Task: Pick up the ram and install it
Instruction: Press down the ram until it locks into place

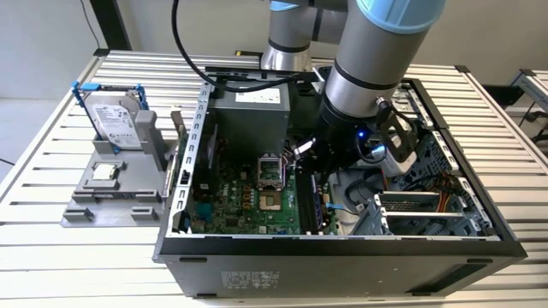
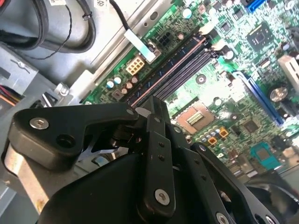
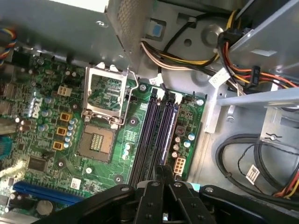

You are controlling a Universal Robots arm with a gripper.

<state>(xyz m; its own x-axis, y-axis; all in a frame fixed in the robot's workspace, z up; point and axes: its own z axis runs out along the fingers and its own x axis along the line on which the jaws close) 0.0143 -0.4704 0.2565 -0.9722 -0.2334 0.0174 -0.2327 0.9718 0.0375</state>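
My gripper is low inside the open computer case, over the middle of the black memory slots on the green motherboard. In both wrist views its black fingers stand together. A thin edge runs out from between the fingertips along the slot nearest the board's edge; I take this for the ram, seen edge-on. From the other side the same thin line reaches toward the white slot clips. I cannot tell whether the ram is seated or held just above the slot. The gripper hides its middle.
The processor socket with its raised latch frame lies beside the slots. Cable bundles and the drive cage crowd the other side. Outside the case, a grey fixture holds a hard drive and a processor chip.
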